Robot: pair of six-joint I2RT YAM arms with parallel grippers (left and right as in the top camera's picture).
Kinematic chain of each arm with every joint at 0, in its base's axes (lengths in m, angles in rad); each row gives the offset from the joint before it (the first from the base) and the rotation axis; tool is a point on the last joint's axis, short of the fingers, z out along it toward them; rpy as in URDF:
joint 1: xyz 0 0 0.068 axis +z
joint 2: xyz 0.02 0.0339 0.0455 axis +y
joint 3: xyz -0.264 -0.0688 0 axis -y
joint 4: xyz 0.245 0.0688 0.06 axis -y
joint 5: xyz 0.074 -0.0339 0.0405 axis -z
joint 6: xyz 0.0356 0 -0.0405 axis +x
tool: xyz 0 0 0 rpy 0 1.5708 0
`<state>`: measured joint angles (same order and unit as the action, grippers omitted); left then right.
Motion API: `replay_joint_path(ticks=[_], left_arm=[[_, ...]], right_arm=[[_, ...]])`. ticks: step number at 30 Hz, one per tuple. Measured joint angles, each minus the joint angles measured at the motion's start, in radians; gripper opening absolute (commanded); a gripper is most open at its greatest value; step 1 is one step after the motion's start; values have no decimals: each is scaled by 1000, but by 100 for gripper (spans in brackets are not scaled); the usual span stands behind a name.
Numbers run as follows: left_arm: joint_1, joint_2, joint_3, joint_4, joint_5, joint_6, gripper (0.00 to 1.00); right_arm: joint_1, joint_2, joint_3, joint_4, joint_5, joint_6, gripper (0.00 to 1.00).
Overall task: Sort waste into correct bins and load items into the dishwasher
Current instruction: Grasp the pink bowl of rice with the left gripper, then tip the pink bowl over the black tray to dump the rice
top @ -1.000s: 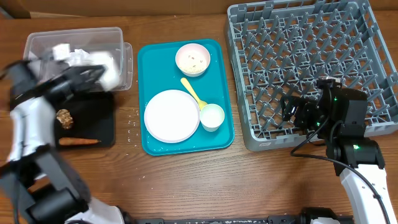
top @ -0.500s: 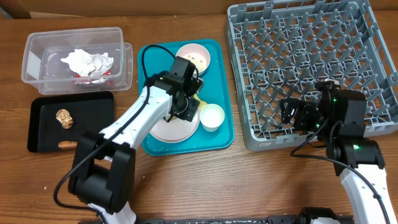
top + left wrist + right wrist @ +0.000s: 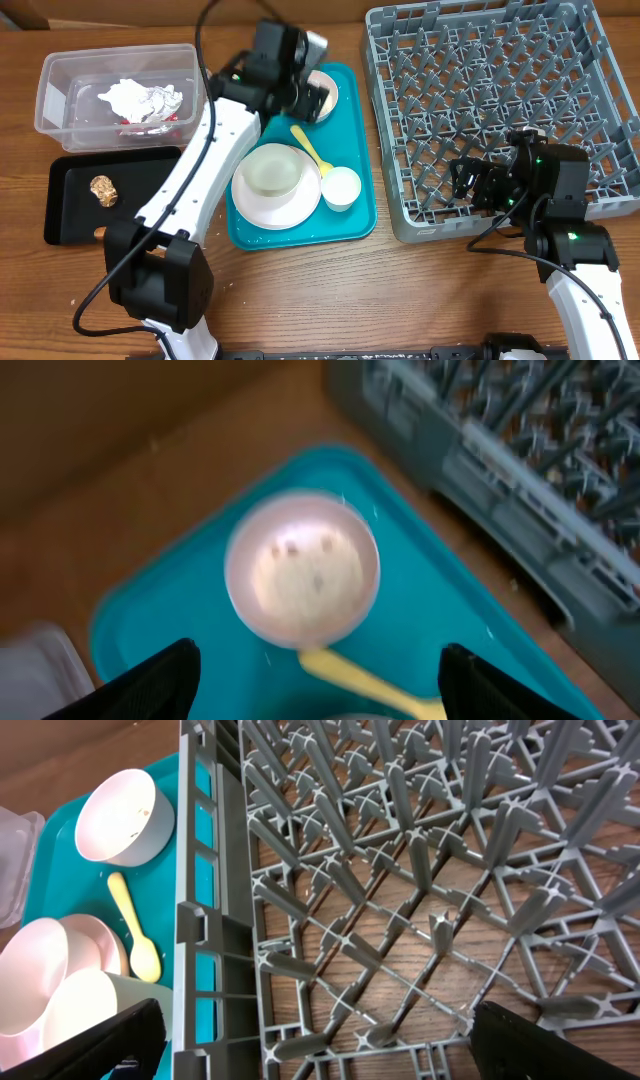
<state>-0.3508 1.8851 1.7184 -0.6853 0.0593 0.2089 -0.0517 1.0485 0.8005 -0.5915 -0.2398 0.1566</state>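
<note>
Overhead: napkin (image 3: 140,99) lay in the clear tub (image 3: 52,80), brown lump (image 3: 102,188) in the black tray (image 3: 150,205), both at left; the dish rack (image 3: 500,100), upper right, held nothing. Left wrist: left gripper (image 3: 318,678), spread and empty, hung over the pink bowl (image 3: 302,568) at centre frame — rice inside, unsorted. Right wrist: right gripper (image 3: 325,1042), fingers apart, empty above rack pegs.

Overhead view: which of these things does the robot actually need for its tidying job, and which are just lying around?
Part of the job: napkin, brown lump, clear tub, black tray, pink bowl with scraps, second bowl, plate, cup, yellow spoon, grey dish rack.

Just lying about: teal tray, wooden table.
</note>
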Motion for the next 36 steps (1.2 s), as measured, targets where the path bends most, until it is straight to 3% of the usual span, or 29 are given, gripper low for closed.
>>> replay_joint_path(ticks=[5,11,15,17,23,29,36], left_arm=[[-3,70,6,56,11,214,65],[-36,293,5,65,9,323,60],[-40,340,5,92,6,336,33],[-40,356,5,96,1,343,27],[-41,361,5,134,-30,299,4],[-41,361,16,116,-64,189,4],[-38,294,378,-369,-80,-22,4]], right_arm=[[0,0,0,-2,0,0,100],[0,0,0,-2,0,0,100],[0,0,0,-2,0,0,100],[0,0,0,-1,0,0,100],[0,0,0,0,1,0,100],[0,0,0,0,1,-1,100],[0,0,0,0,1,0,100]])
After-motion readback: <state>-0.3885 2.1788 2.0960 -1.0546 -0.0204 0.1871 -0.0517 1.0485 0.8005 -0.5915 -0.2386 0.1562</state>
